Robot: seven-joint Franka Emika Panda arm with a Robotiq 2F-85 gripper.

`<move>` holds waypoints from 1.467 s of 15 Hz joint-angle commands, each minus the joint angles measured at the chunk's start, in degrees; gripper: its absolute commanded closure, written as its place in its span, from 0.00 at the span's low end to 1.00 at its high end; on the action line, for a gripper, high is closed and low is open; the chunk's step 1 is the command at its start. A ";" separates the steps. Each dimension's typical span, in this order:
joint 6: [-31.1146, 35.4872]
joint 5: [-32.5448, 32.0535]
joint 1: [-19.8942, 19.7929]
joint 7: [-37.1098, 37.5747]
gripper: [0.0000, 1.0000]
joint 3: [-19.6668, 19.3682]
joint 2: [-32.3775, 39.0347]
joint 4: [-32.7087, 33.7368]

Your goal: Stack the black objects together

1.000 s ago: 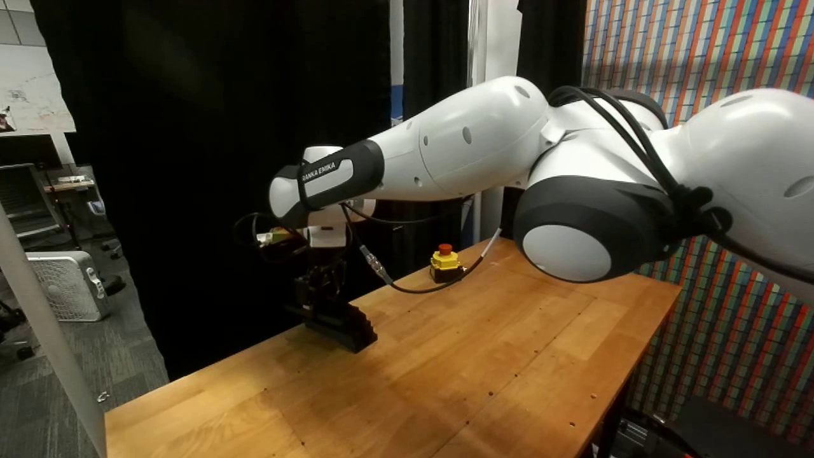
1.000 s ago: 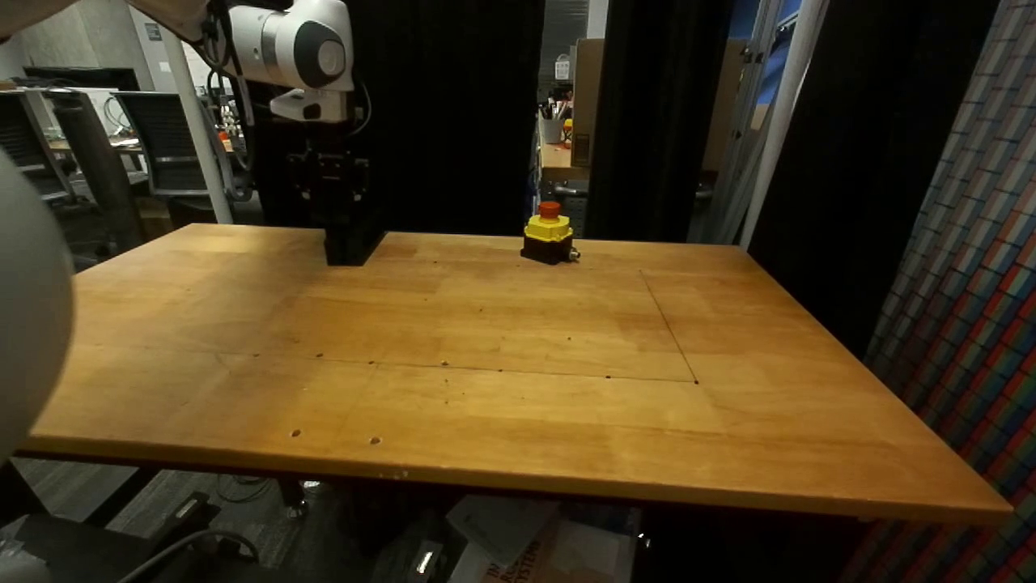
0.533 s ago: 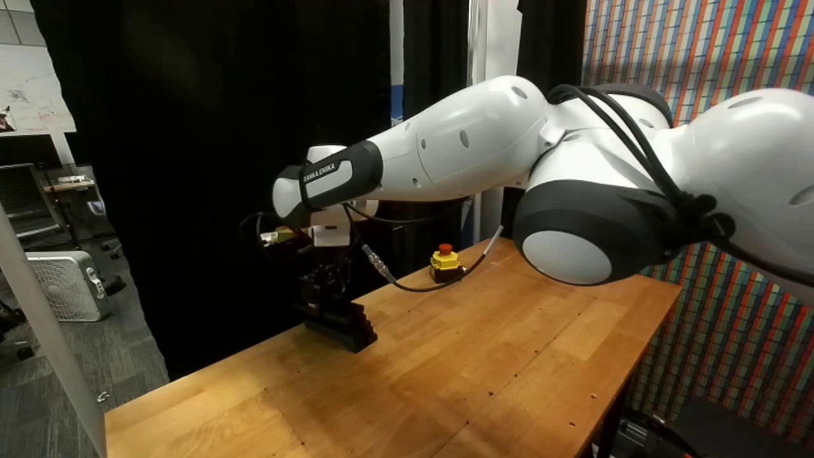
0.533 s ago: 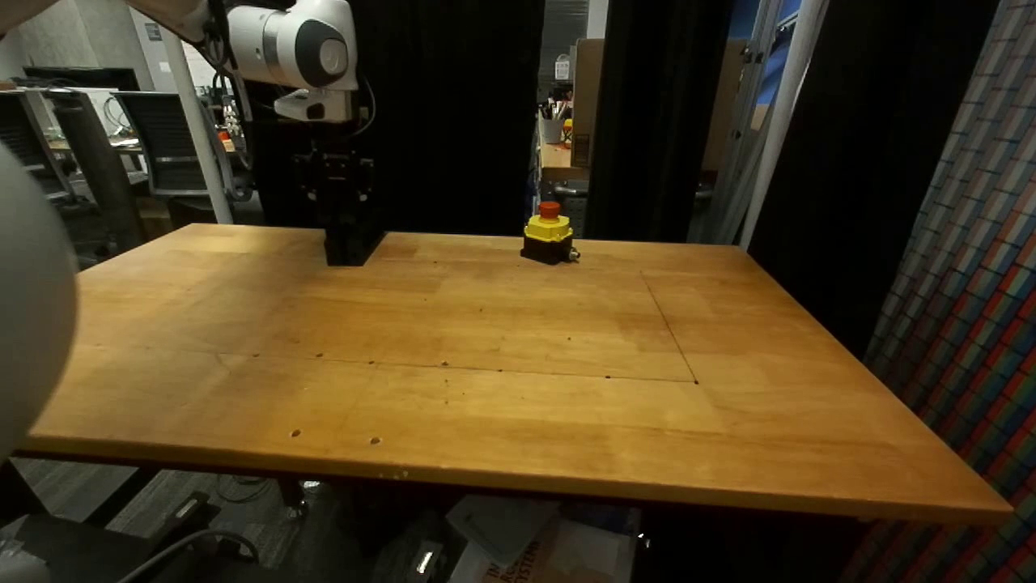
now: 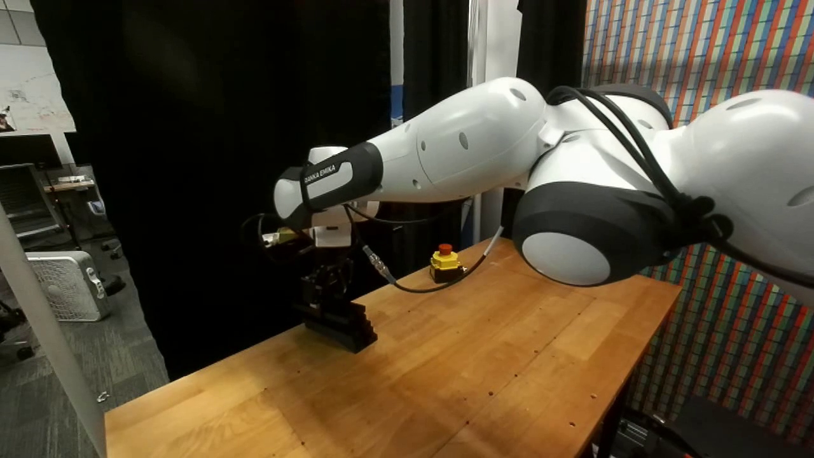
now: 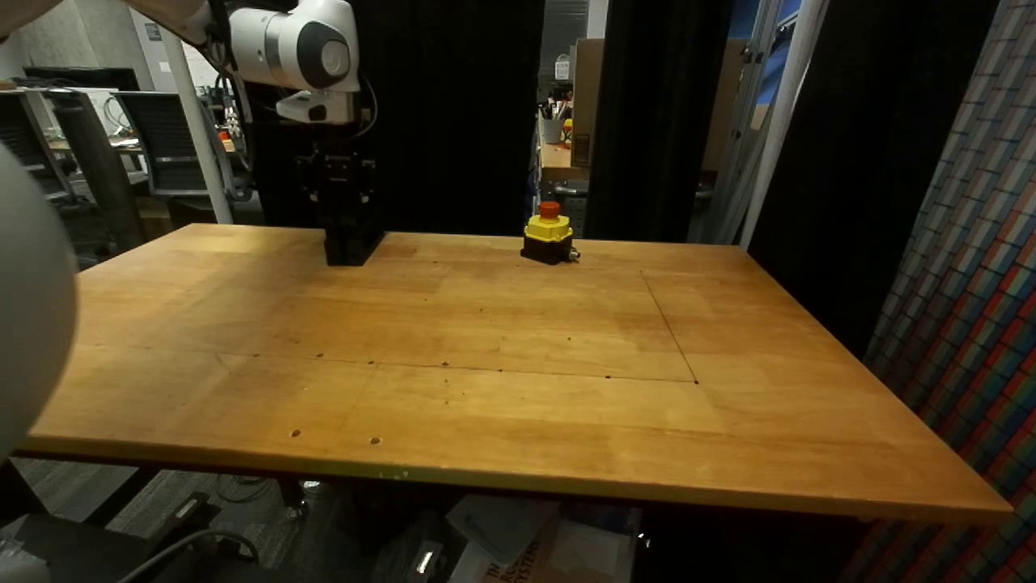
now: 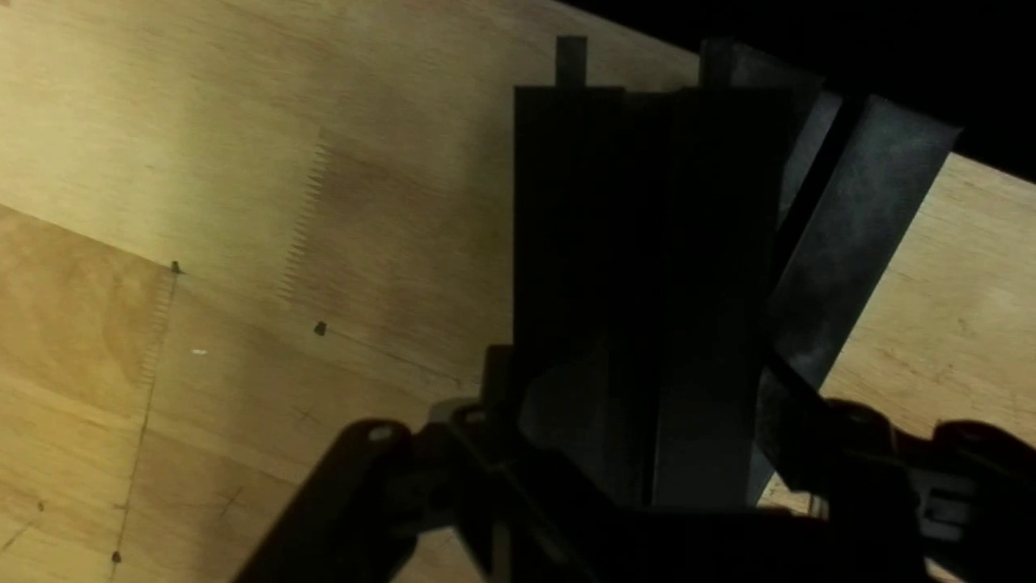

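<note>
The black objects lie in a dark pile near the table's back edge, seen in both exterior views as stacked bars (image 5: 346,327) with stepped ends and as a block (image 6: 346,248). My gripper (image 7: 639,380) points down over the pile. In the wrist view its fingers (image 7: 498,379) press on both sides of a dark block (image 7: 591,219) with a lengthwise seam; whether that is one bar or two I cannot tell. Lower down, another black bar (image 7: 862,235) runs at a slant to it, sticking out on the right. The rest of the pile is hidden beneath the held block.
A yellow-and-black emergency stop (image 5: 446,264) with a red button stands farther along the table's back edge. A cable (image 5: 416,291) hangs in a loop from the wrist. Behind the wooden table (image 6: 518,324) hangs a black curtain (image 6: 453,121).
The gripper and the top of the dark pile have shifted slightly to the right in both exterior views. The pile's lower part stays where it was.
</note>
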 commanded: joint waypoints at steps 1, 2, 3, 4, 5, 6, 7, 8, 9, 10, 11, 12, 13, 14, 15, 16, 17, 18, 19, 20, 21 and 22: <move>-0.83 0.41 -0.69 2.16 0.54 -0.06 0.55 1.79; -0.58 0.54 -0.79 1.91 0.30 0.03 0.56 1.71; -0.39 0.44 -0.84 1.37 0.07 0.00 0.47 1.52; -0.23 0.52 -0.91 1.29 0.06 -0.02 0.32 1.32; -0.07 0.51 -1.02 1.01 0.01 -0.08 0.15 1.04; 0.08 0.50 -1.14 0.81 0.00 -0.12 0.07 0.88; 2.80 -7.65 -5.75 3.14 0.00 8.69 -3.08 0.10; 1.12 -1.66 -2.09 0.58 0.00 1.37 -0.55 0.61; 1.60 -2.67 -2.59 0.41 0.00 2.47 -1.48 0.09; 4.18 -12.49 -7.41 2.99 0.00 11.95 -5.29 -0.78; 4.60 -14.84 -7.11 1.85 0.00 12.15 -6.37 -1.67; 3.76 -11.89 -3.09 -2.89 0.00 6.24 -7.15 -3.43; 3.64 -14.36 -2.01 -3.83 0.00 6.12 -10.69 -6.09; 3.05 -15.66 -0.55 -4.57 0.00 4.95 -12.86 -7.82; 3.10 -17.48 0.66 -7.21 0.00 4.32 -14.83 -9.31; 3.64 -19.23 2.07 -9.98 0.00 3.71 -17.31 -11.21; 4.17 -20.52 3.50 -12.82 0.00 3.46 -20.11 -13.75; 4.18 -21.95 4.99 -15.34 0.00 3.18 -23.02 -16.19; 4.39 -23.42 6.39 -17.88 0.00 2.85 -25.91 -18.67; 4.57 -25.26 8.09 -20.19 0.00 2.51 -28.97 -21.52; 4.72 -27.13 9.57 -22.28 0.00 2.25 -31.90 -23.96; 4.59 -29.12 11.03 -24.32 0.00 2.08 -34.90 -26.43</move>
